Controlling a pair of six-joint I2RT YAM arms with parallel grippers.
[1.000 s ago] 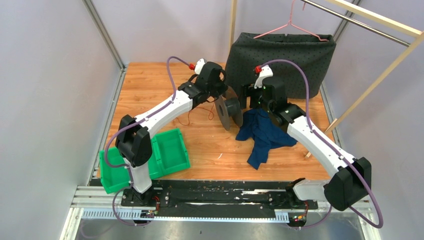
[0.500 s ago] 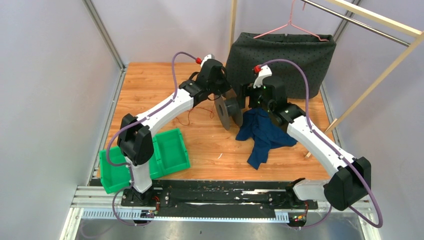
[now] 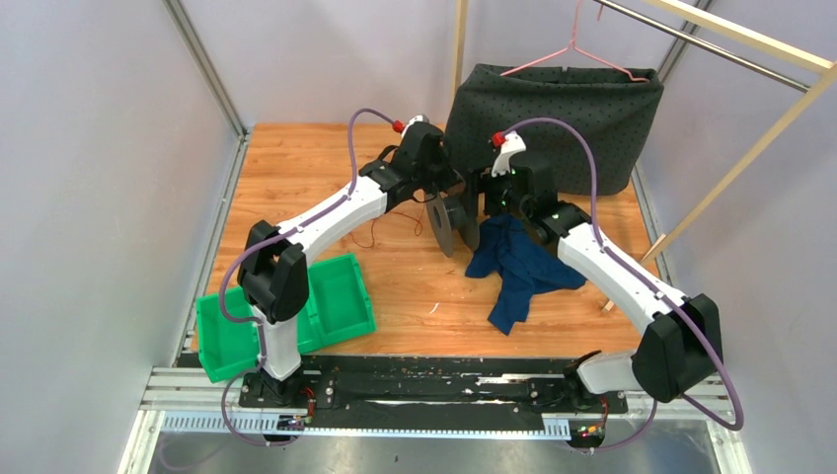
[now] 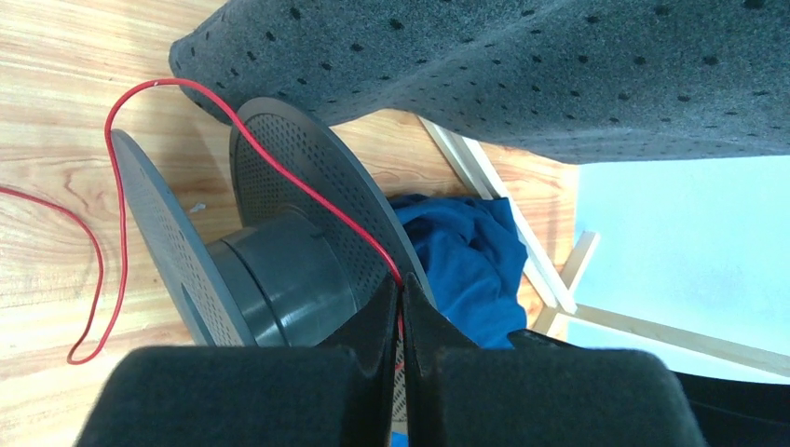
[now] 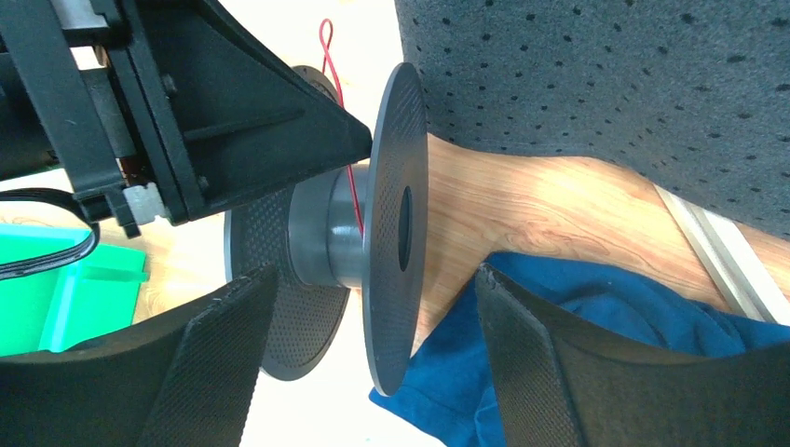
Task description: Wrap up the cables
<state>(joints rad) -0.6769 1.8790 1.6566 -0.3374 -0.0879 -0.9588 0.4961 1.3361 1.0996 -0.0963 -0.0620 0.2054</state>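
A thin red cable (image 4: pixel 119 223) runs from the wooden table over the rim of a dark grey spool (image 4: pixel 279 275) into my left gripper (image 4: pixel 401 291), which is shut on it just above the spool. In the right wrist view the red cable (image 5: pixel 351 200) drops onto the spool hub (image 5: pixel 326 228). My right gripper (image 5: pixel 377 279) is open, with one finger on each side of the spool's near flange, not touching it. From above, the spool (image 3: pixel 452 222) stands on edge between the left gripper (image 3: pixel 449 191) and right gripper (image 3: pixel 478 205); slack cable (image 3: pixel 373 233) lies to its left. A dark cable shows beside my left gripper.
A blue cloth (image 3: pixel 518 265) lies crumpled just right of the spool. A grey felt bag (image 3: pixel 553 109) stands close behind both grippers. Green bins (image 3: pixel 331 296) sit at the front left. A pink hanger (image 3: pixel 570 47) and a wooden rail frame (image 3: pixel 730 148) are at the back right.
My left gripper has barely moved, still over the spool, carrying the red cable. My right gripper has shifted left, closer around the spool.
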